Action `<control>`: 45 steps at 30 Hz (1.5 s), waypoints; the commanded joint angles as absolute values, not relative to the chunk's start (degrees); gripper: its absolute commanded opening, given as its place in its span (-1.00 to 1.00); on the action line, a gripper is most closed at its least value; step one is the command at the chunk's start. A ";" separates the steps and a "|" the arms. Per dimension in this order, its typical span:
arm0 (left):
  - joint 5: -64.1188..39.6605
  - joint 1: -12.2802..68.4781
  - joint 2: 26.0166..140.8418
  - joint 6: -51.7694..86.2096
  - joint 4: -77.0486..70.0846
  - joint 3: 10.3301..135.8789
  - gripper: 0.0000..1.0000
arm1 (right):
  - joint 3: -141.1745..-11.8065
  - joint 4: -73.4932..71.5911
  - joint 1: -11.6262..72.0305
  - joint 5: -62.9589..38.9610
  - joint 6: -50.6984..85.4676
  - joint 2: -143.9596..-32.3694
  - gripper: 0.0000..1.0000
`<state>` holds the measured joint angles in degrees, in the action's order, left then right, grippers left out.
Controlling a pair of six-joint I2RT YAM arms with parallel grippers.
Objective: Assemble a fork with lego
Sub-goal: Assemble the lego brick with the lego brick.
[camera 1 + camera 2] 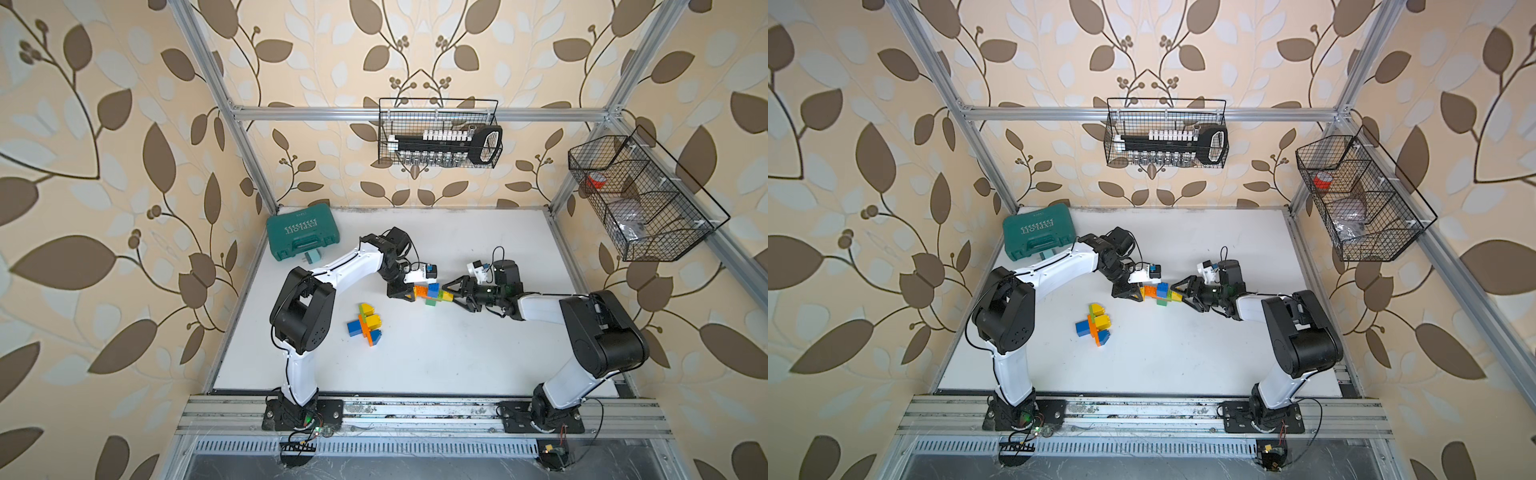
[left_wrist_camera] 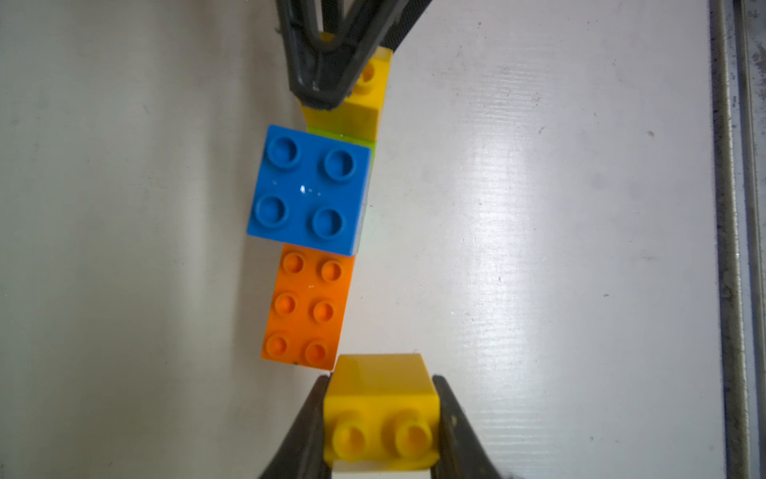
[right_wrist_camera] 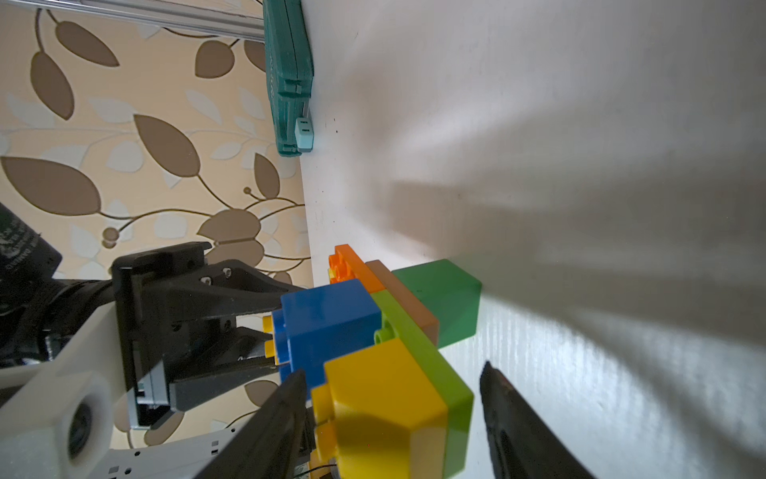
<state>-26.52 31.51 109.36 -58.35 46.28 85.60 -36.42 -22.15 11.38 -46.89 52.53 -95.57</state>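
One multicoloured lego bar point(image 1: 432, 291): left end effector point(image 2: 379, 390) clamps it, right end effector point(image 3: 391, 373) gapes.

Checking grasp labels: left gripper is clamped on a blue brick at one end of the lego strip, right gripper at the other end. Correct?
No. Left wrist view: the left gripper is clamped on a yellow brick, not blue, at one end of the lego strip; right gripper at the other end.

You see bright, even light, top views bowed at the edges; glare streaks the tabletop point(image 2: 518, 232) beside the blue brick point(image 2: 309, 188).
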 commanded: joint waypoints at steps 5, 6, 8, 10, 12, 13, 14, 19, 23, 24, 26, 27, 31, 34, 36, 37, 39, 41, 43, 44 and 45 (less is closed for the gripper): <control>-25.93 31.30 106.34 -58.01 46.14 85.17 -0.71 | -37.12 -19.47 12.93 -45.02 52.53 -96.16 0.41; -26.01 31.23 106.34 -58.01 46.07 85.10 -0.71 | -37.03 -20.01 12.92 -45.01 52.85 -96.39 0.40; -26.10 31.20 106.27 -58.01 45.96 85.14 -0.71 | -36.78 -21.15 13.03 -45.35 53.47 -96.88 0.36; -26.28 31.20 106.35 -58.05 46.05 85.23 -0.71 | -36.96 -21.38 12.97 -45.13 53.62 -97.03 0.31; -26.20 31.21 106.23 -58.09 46.06 85.14 -0.71 | -37.57 -21.05 12.89 -45.33 53.45 -97.38 0.29; -25.98 31.26 106.22 -58.10 46.05 85.01 -0.71 | -37.87 -21.09 12.85 -45.41 53.49 -97.46 0.25; -25.85 31.21 106.09 -58.10 46.03 84.99 -0.71 | -38.16 -21.05 12.88 -45.60 53.44 -97.70 0.21; -25.66 30.94 105.99 -57.96 46.10 84.79 -0.72 | -38.91 -19.87 12.89 -46.05 52.88 -98.16 0.06; -25.58 30.86 106.01 -57.88 46.31 85.14 -0.71 | -40.12 -17.14 12.68 -46.80 51.12 -98.53 0.05; -25.50 30.86 106.06 -57.86 46.32 85.09 -0.71 | -40.25 -16.53 12.62 -46.85 50.62 -98.38 0.04; -25.25 30.88 106.06 -58.01 46.36 85.23 -0.71 | -40.72 -15.11 12.54 -47.03 50.10 -98.43 0.04; -25.10 30.88 106.09 -58.05 46.32 85.24 -0.71 | -41.01 -14.34 12.46 -47.37 48.28 -98.60 0.04; -25.13 30.89 105.99 -58.42 46.32 85.69 -0.71 | -42.86 -10.40 11.98 -49.01 44.86 -99.29 -0.01; -25.08 30.78 105.76 -59.32 46.15 85.61 -0.71 | -44.59 -6.06 11.76 -50.04 41.72 -99.37 -0.03; -24.79 30.66 105.96 -60.29 46.55 85.93 -0.71 | -45.45 -3.86 11.37 -50.49 40.18 -99.40 -0.03; -24.58 30.59 106.24 -60.59 46.67 86.33 -0.72 | -45.89 -2.97 11.13 -51.06 39.50 -99.51 -0.03; -24.68 30.70 106.86 -60.58 46.87 87.29 -0.71 | -46.66 -1.56 10.92 -51.74 38.56 -100.04 -0.03; -25.32 30.77 107.35 -59.67 45.77 87.89 -0.73 | -47.10 -1.14 10.90 -51.92 38.29 -100.33 -0.03; -26.83 30.93 107.23 -58.48 43.78 87.56 -0.73 | -47.10 -1.45 10.93 -52.10 38.40 -100.53 -0.03; -27.25 31.23 107.33 -58.01 43.24 87.56 -0.73 | -47.04 -1.62 10.90 -52.07 38.49 -100.67 -0.03; -27.86 31.50 107.40 -57.33 42.86 87.71 -0.73 | -47.11 -1.72 10.90 -51.97 38.59 -100.83 -0.03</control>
